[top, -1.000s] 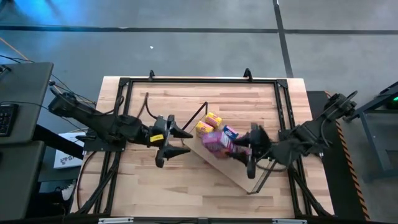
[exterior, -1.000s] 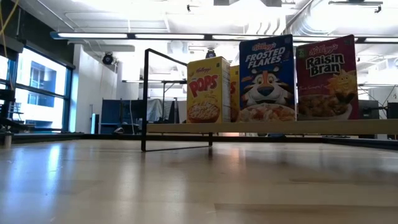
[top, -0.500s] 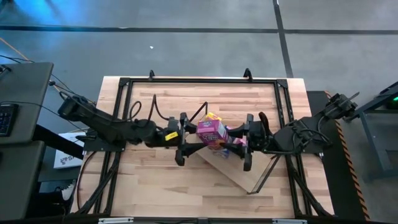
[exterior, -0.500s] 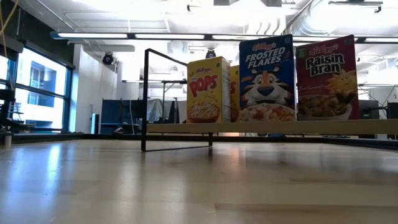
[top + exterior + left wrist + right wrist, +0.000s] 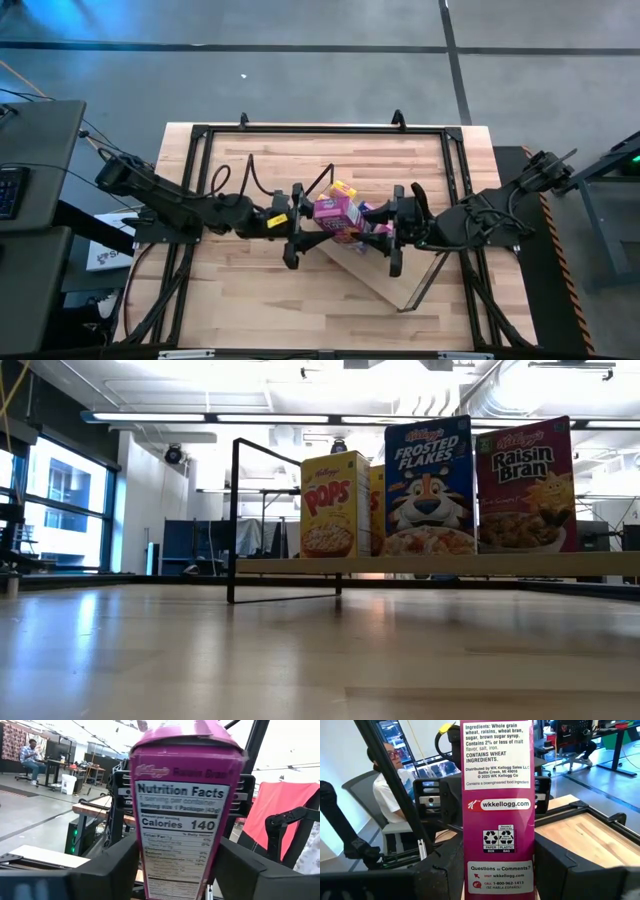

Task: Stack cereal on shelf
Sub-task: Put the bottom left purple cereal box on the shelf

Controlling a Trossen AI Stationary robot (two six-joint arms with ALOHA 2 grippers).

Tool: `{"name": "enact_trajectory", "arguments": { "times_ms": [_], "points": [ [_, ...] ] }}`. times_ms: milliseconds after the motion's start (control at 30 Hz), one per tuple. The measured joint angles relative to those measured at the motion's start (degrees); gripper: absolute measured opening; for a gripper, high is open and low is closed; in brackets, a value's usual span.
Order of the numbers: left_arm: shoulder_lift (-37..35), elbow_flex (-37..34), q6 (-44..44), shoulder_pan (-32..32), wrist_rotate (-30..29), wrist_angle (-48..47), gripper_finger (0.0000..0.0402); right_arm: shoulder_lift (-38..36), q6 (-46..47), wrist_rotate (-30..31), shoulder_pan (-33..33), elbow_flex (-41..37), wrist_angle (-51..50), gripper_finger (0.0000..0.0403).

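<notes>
Looking down on the shelf (image 5: 385, 282), laid slantwise across the table (image 5: 250, 160), probably to bring it within reach of both arms. Seen at table height: four cereal boxes upright on its board, the yellow Pops box (image 5: 335, 505), a second yellow box partly hidden behind it, the blue Frosted Flakes box (image 5: 430, 485) and the Raisin Bran box (image 5: 525, 480), faces outward and packed side by side, most likely to leave room along the board for more. And up over the shelf's far end, a pink box (image 5: 334, 212) met from both sides! Left gripper (image 5: 300, 222) reaching in from one side, fingers closing either side of the narrow nutrition panel; right gripper (image 5: 392, 230) coming in from the other, fingers gripping either side of the ingredients panel. Looks like a handover, or a two-handed squaring-up before setting the box down; cannot tell which. Held upright, presumably to match the row on the board. Not to be found in the low view, though. Underneath, pale butcher-block planks, smooth, with a faint sheen near the low camera. Beyond, a bright workshop: ceiling strip lights, tall windows, desks, a red cloth (image 5: 280, 815), a seated person (image 5: 390, 785) close behind the table and another person (image 5: 30, 752) at a far desk.
</notes>
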Motion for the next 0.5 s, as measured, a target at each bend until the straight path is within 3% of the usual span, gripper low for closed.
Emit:
{"name": "enact_trajectory", "arguments": {
  "times_ms": [233, 500],
  "points": [
    [0.0, 0.0, 0.7, 0.0, 0.0, 0.0, 0.0147, 0.0, 0.3, 0.1, 0.0, 0.0, 0.0, 0.0165],
    [-0.9, 0.1, 1.2, 0.1, -0.4, -6.2, 0.0133, -2.8, 3.2, 0.8, 0.1, 0.1, -2.7, 0.0211]
  ]
}}
